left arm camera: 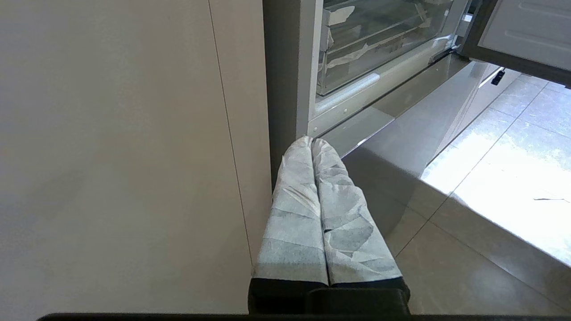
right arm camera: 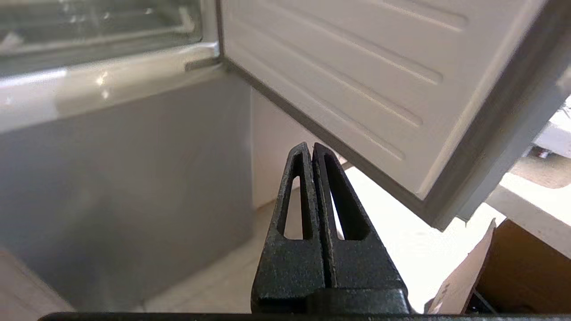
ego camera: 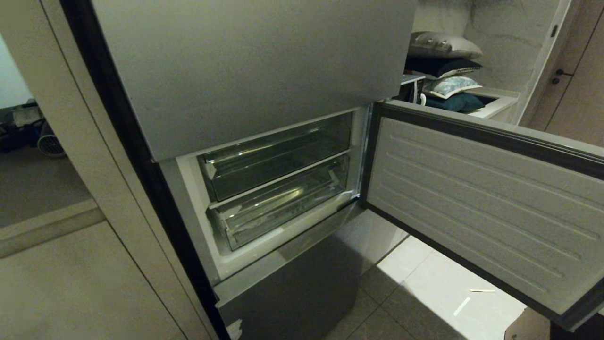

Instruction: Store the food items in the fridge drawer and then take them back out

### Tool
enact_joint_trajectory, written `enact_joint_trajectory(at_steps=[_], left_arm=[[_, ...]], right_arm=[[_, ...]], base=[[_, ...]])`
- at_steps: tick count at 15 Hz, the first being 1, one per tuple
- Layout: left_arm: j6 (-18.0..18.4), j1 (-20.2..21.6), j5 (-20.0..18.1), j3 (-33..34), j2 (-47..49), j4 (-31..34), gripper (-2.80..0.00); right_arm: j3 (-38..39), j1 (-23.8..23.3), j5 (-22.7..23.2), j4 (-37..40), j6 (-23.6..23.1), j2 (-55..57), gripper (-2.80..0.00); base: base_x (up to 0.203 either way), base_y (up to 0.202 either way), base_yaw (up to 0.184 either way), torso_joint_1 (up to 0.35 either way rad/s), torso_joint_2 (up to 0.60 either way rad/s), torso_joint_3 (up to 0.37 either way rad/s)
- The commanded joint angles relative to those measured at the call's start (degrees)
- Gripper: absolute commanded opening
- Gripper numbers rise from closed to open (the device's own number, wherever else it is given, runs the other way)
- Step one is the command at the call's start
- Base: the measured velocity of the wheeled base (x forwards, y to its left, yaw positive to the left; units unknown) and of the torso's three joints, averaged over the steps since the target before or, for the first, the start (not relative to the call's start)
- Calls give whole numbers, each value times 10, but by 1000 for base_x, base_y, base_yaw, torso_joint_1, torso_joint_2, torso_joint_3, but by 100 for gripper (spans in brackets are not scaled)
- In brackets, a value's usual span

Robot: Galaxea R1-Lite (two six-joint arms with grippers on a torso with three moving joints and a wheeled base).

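Note:
The fridge's middle compartment stands open. The fridge drawer [ego camera: 283, 205] is the lower clear bin with white sticker scraps on its front, pushed in under a shallower clear tray [ego camera: 276, 158]; the left wrist view also shows the drawer [left arm camera: 379, 49]. No food items show in any view. My left gripper [left arm camera: 311, 141], its fingers wrapped in white tape, is shut and empty, low beside the fridge's left edge. My right gripper [right arm camera: 311, 146], with black fingers, is shut and empty, below the open door. Neither gripper shows in the head view.
The compartment door [ego camera: 481, 198] swings out wide to the right, over the tiled floor. The closed lower fridge door [ego camera: 292, 283] sits beneath the compartment. A beige cabinet panel [ego camera: 71, 283] flanks the fridge on the left. A cardboard box [right arm camera: 513, 267] stands near the door's outer corner.

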Motion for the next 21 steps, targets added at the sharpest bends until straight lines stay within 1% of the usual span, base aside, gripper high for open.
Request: enact_joint_trajectory(at_steps=[1,2,4,5,13,15,21], left_arm=[[0,0,0,0,1,0,-280],[0,0,0,0,1,0,-280],[0,0,0,0,1,0,-280],[0,0,0,0,1,0,-280],[0,0,0,0,1,0,-280],[0,0,0,0,1,0,-280],[1,0,0,0,1,0,-280]], right_arm=[[11,0,-4,-2,2,-15,-280],[12,0,-4,-2,4,-15,-280],[11,0,-15,-2,35,-15,-280],[11,0,-15,-2,40,-15,-280],[11,-2,-16,-2,39,-15,-280],[11,-2,-16,-2,39,-15,-280],[11,-2,-16,-2,39,-15,-280]], base=[[0,0,0,0,0,0],[0,0,0,0,0,0],[0,0,0,0,0,0],[0,0,0,0,0,0],[0,0,0,0,0,0],[-119,0,0,19,4,4],[-195,0,1,-2,0,2]])
